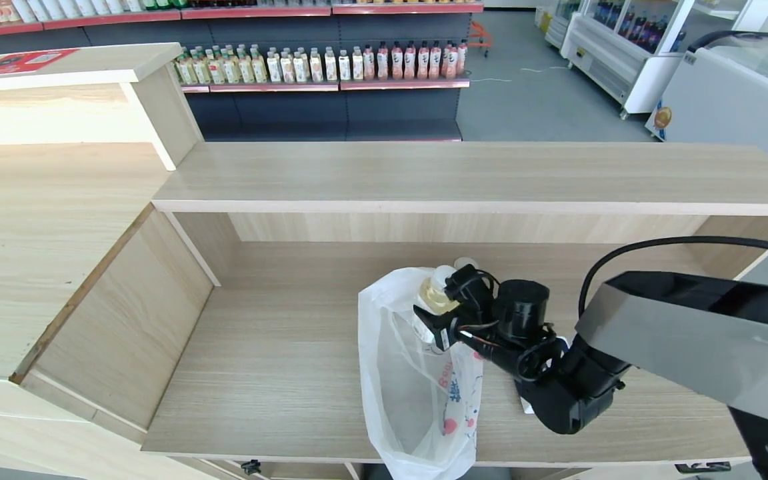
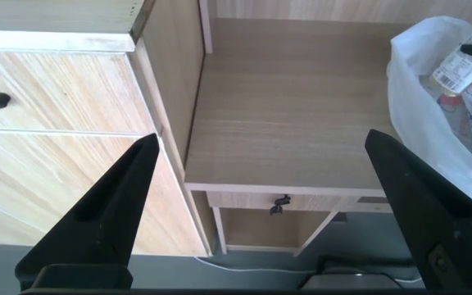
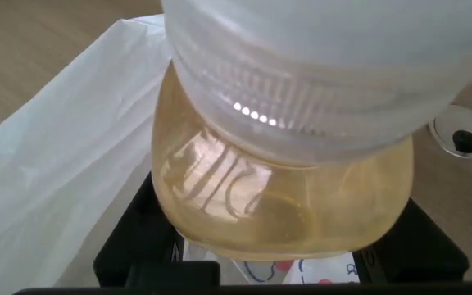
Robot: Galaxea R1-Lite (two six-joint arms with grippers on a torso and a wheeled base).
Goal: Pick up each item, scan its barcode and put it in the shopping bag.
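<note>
The right gripper (image 1: 443,308) was clamped on a plastic drink bottle (image 1: 432,293), its black fingers pressed on either side of the body below the shoulder, and held it at the mouth of the white shopping bag (image 1: 397,373) that stood slumped on the wooden counter (image 1: 264,373). The bottle looked nearly full of pale yellow liquid under a ribbed white cap (image 3: 326,74), so it was probably fairly heavy for its size, smooth-walled and liable to slip or dent under a hard squeeze; the labelled waist seemed the safest place to grip. The bag was thin, limp film that would likely fold shut or drag along if brushed. The left gripper (image 2: 260,139) hung with its fingers wide apart and nothing between them, off the counter's front edge. The bottle's lower half and barcode were visible at the bag's opening, but the bag's contents could not be made out.
</note>
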